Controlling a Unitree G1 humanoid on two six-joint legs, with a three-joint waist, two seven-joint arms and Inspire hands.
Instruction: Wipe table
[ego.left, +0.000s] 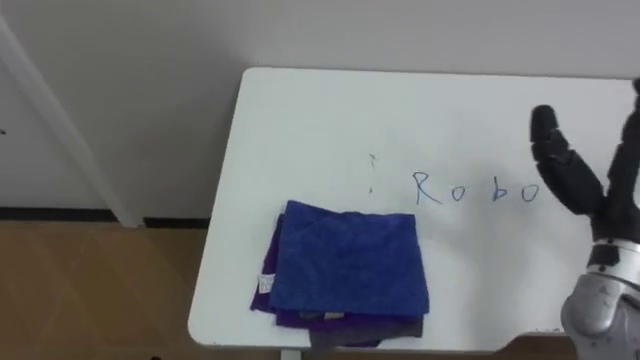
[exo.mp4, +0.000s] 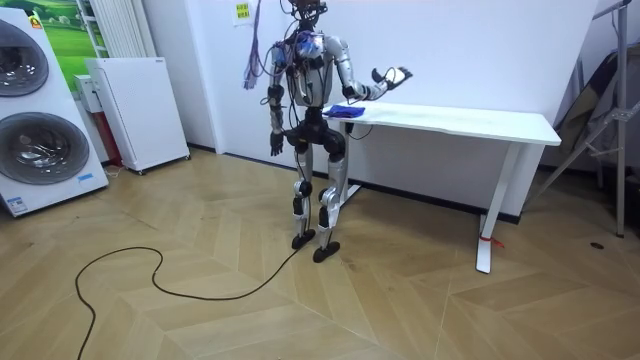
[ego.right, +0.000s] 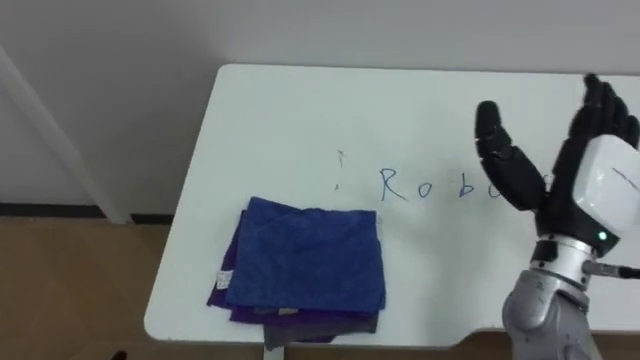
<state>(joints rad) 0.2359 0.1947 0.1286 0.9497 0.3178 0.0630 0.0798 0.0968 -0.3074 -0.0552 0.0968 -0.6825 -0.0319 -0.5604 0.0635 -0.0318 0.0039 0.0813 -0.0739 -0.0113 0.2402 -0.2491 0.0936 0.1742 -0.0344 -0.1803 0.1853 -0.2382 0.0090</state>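
A folded blue cloth (ego.left: 348, 260) lies on top of a purple one and a grey one, stacked near the front left corner of the white table (ego.left: 320, 110). Blue marker letters (ego.left: 476, 189) are written on the table top to the right of the stack, with small marks (ego.left: 372, 172) just left of them. My right hand (ego.right: 560, 170) is raised above the table's right part, fingers straight and spread, holding nothing. It hangs well to the right of the cloths. In the room view my left hand (exo.mp4: 274, 145) hangs at my side, away from the table.
I stand at the table's end on the room view's left, on a wooden floor. A white wall (ego.left: 130, 90) runs behind the table. Washing machines (exo.mp4: 40, 110) and a white cabinet (exo.mp4: 135, 110) stand far off. A tripod (exo.mp4: 605, 120) stands past the table's far end.
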